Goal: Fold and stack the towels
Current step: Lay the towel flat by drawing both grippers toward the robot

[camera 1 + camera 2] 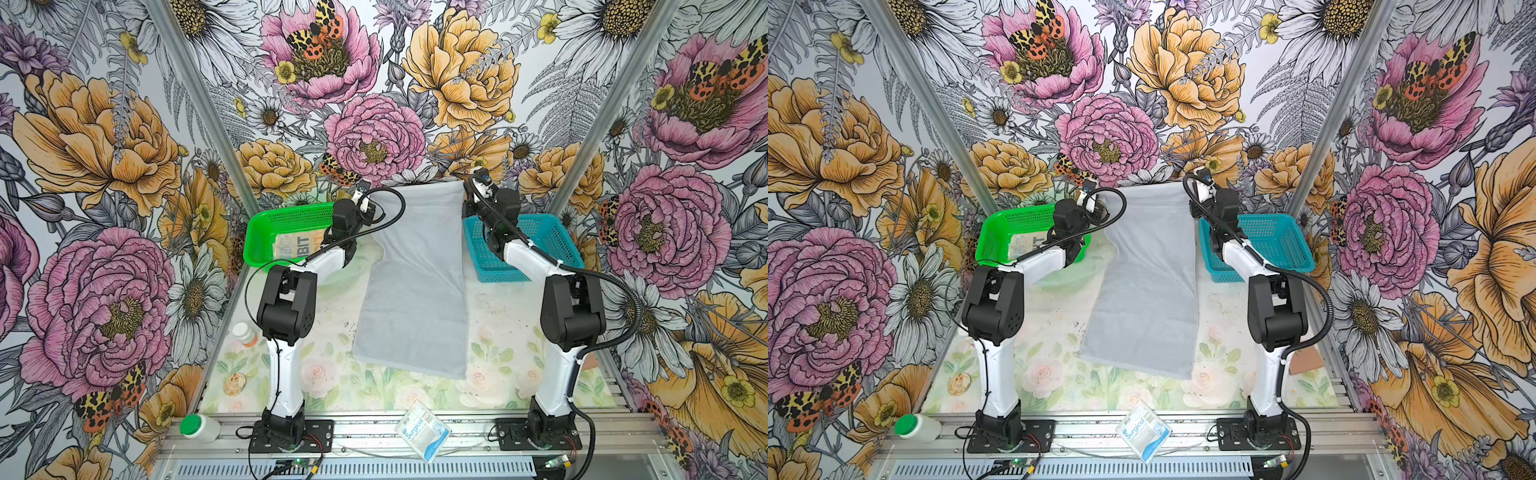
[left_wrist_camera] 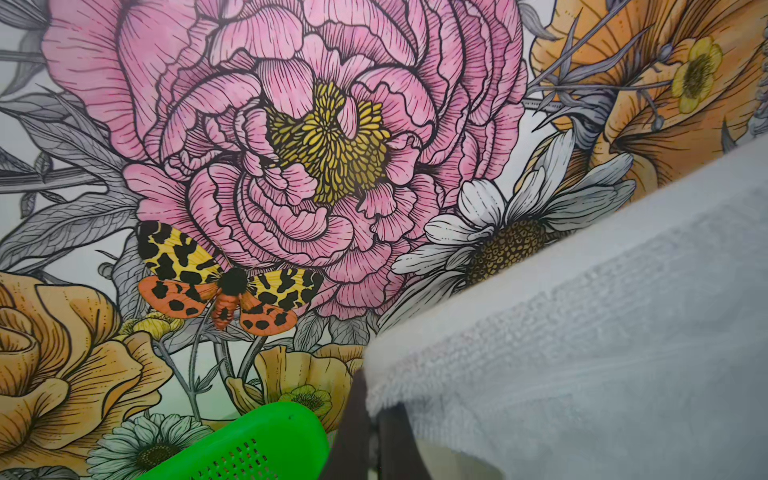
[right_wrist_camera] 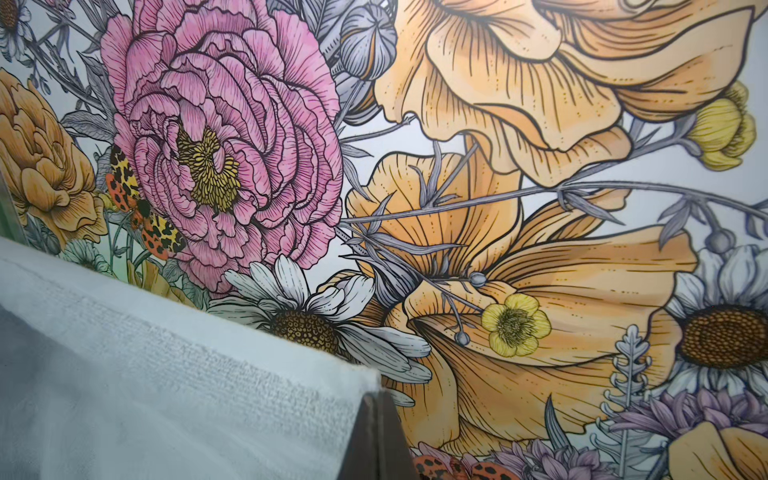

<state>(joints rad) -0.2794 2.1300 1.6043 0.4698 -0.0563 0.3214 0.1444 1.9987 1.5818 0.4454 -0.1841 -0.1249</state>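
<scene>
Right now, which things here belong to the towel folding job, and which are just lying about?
Job: grey towel, lettered towel, green basket holding it.
Lying about: Surgical packet, green-capped bottle, small orange bottle, round disc.

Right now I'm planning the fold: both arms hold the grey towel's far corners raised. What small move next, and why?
Probably carry both corners toward the near edge: left gripper and right gripper pinch the grey towel, its near end seemingly resting on the table.
</scene>
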